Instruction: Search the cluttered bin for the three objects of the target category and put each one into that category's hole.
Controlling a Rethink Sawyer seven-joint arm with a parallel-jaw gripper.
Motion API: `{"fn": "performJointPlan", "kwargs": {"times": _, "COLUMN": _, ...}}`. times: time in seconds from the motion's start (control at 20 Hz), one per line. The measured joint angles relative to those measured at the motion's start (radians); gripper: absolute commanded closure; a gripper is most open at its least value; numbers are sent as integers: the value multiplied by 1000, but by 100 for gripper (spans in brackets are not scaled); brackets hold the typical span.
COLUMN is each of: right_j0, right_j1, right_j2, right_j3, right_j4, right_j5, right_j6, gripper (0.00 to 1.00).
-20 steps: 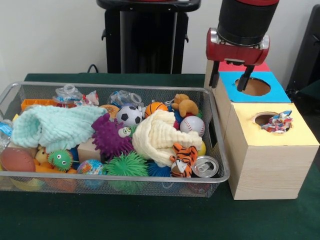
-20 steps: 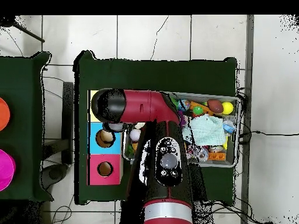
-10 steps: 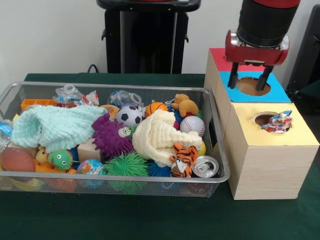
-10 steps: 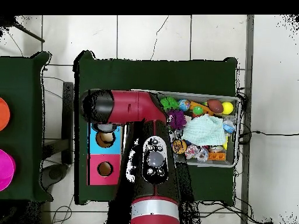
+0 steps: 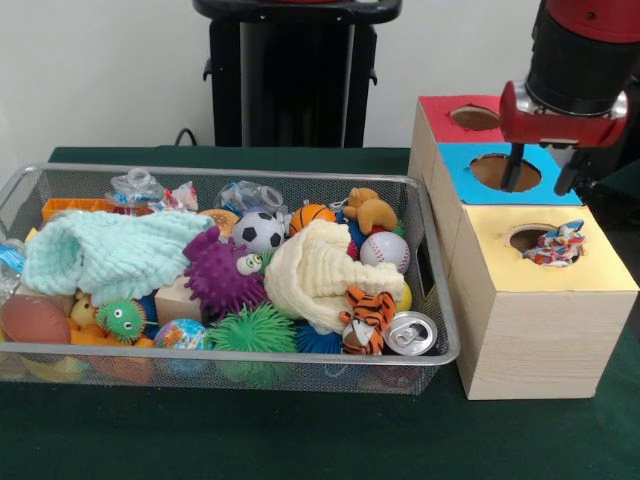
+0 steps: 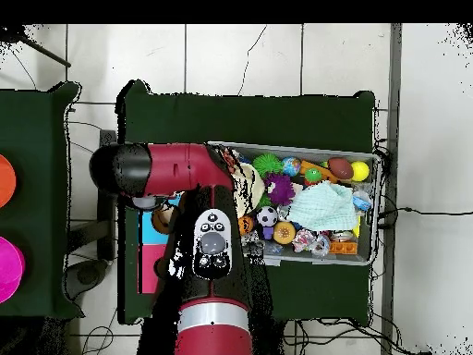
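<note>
While we logged from the near side, a can [image 5: 411, 333] and tiger toy [image 5: 365, 318] lay in the bin [image 5: 440, 345], wrappers [image 5: 555, 245] in the yellow hole [image 5: 532, 239]. Beyond, the gripper [image 5: 544, 170] hung spread, empty. We judged it should swing back binward, descending plumb. No lettering was legible.

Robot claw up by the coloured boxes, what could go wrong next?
The gripper is open and empty, off to the side of the blue hole, past the box edge. Coming back, it might clip the boxes. A crumpled wrapper sits half out of the yellow hole and could fall out or block it. The wire bin is packed: the cream cloth drapes over toys, so a grab might snag it and drag the tiger toy out.
</note>
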Motion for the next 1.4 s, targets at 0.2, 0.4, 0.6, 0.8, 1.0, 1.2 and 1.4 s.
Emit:
{"fn": "performJointPlan", "kwargs": {"times": 0.2, "right_j0": 24, "right_j1": 6, "right_j2": -7, "right_j3": -12, "right_j4": 1, "right_j5": 0, "right_j6": 0, "gripper": 0}}
{"fn": "performJointPlan", "kwargs": {"times": 0.4, "right_j0": 35, "right_j1": 7, "right_j2": -21, "right_j3": -20, "right_j4": 1, "right_j5": 0, "right_j6": 0, "gripper": 100}}
{"fn": "performJointPlan", "kwargs": {"times": 0.6, "right_j0": 35, "right_j1": 8, "right_j2": -29, "right_j3": -28, "right_j4": 1, "right_j5": 0, "right_j6": 0, "gripper": 100}}
{"fn": "performJointPlan", "kwargs": {"times": 0.8, "right_j0": 35, "right_j1": 9, "right_j2": -38, "right_j3": -37, "right_j4": 1, "right_j5": 0, "right_j6": 0, "gripper": 100}}
{"fn": "performJointPlan", "kwargs": {"times": 1.0, "right_j0": 35, "right_j1": 14, "right_j2": -48, "right_j3": -50, "right_j4": 1, "right_j5": 0, "right_j6": 0, "gripper": 100}}
{"fn": "performJointPlan", "kwargs": {"times": 1.2, "right_j0": 35, "right_j1": 16, "right_j2": -55, "right_j3": -58, "right_j4": 5, "right_j5": 0, "right_j6": 0, "gripper": 100}}
{"fn": "performJointPlan", "kwargs": {"times": 1.4, "right_j0": 35, "right_j1": 18, "right_j2": -56, "right_j3": -58, "right_j4": 10, "right_j5": 0, "right_j6": 0, "gripper": 100}}
